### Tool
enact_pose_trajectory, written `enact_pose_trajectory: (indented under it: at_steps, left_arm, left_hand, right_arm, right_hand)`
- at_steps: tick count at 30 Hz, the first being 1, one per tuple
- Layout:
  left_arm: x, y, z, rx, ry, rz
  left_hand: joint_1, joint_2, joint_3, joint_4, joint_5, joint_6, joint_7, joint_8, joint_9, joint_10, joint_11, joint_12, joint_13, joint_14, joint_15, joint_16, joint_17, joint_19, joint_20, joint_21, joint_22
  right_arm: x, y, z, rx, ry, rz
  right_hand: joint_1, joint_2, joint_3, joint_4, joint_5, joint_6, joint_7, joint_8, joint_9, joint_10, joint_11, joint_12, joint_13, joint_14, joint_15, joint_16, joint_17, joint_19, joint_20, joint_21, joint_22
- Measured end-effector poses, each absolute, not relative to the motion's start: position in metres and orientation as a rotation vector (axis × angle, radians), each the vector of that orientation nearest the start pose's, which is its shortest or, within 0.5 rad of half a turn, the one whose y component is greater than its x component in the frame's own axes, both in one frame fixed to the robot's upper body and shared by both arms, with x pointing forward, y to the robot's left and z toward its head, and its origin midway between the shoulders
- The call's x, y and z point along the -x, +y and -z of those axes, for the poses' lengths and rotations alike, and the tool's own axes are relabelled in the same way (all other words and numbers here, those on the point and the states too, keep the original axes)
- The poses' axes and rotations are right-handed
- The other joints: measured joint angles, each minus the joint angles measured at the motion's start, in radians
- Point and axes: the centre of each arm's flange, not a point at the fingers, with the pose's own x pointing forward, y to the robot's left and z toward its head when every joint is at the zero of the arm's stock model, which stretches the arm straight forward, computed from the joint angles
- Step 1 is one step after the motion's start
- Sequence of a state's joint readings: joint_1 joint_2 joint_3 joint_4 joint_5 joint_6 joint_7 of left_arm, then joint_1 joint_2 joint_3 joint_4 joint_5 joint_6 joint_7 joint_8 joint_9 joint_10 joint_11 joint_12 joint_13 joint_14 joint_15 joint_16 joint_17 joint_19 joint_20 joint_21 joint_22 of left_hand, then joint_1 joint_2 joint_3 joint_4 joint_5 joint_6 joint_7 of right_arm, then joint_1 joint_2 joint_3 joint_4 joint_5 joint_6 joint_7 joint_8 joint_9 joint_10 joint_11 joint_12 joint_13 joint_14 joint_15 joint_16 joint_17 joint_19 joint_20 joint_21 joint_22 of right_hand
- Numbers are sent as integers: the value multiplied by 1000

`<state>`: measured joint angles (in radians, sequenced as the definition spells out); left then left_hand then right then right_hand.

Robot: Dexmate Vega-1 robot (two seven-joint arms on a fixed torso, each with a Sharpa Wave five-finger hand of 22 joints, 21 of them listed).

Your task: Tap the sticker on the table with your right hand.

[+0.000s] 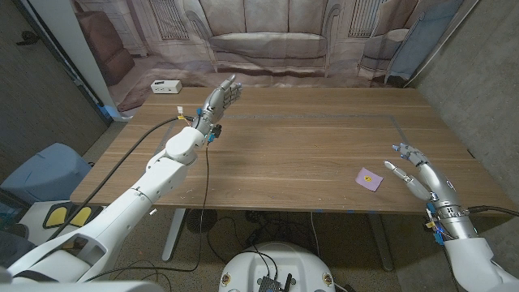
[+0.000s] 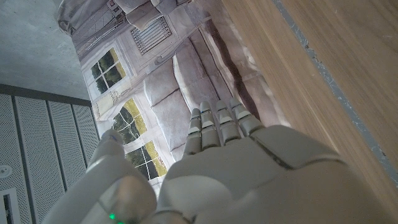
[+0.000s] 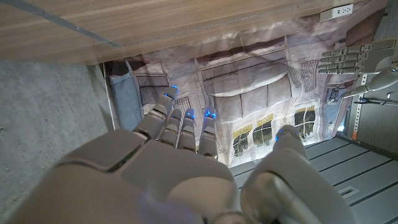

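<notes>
— Since the right hand (image 1: 416, 169) hovers near the table's (image 1: 300, 154) right front edge, fingers spread and holding nothing, where does the sticker (image 1: 370, 178) lie from it?

— Just toward the table's middle, flat near the front edge. The left hand (image 1: 221, 97), also empty, fingers straight, is far off.

— And the wrist views?

— The right one catches the left hand (image 3: 357, 57) against the printed backdrop (image 3: 249, 93).
</notes>
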<state>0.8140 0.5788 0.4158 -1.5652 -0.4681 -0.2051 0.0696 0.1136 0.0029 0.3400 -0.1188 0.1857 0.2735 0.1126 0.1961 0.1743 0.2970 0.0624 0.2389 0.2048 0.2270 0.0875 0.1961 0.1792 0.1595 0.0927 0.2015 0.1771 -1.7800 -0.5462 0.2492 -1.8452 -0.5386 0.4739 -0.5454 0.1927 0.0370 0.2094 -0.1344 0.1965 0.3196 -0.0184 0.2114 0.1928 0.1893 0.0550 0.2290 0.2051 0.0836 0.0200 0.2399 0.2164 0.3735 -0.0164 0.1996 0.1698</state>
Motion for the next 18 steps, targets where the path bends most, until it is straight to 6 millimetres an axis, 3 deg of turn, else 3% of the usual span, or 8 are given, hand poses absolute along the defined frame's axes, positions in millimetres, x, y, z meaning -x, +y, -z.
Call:
enact_pose_trajectory:
  at_steps: [18]
  left_arm:
    - [-607,241,-46,-186,-744,251]
  left_hand:
    - [2,2,4,-4,0,3,-4,0,0,3,-3,0,0,0,0,0,0,0,0,0,0]
  right_arm:
    - [-407,-380,158,1229,-862,357]
  right_hand:
    - [0,0,0,0,8,-39,-39,-12,0,30,-30,4,0,9,-12,-8,0,0,-11,0,0]
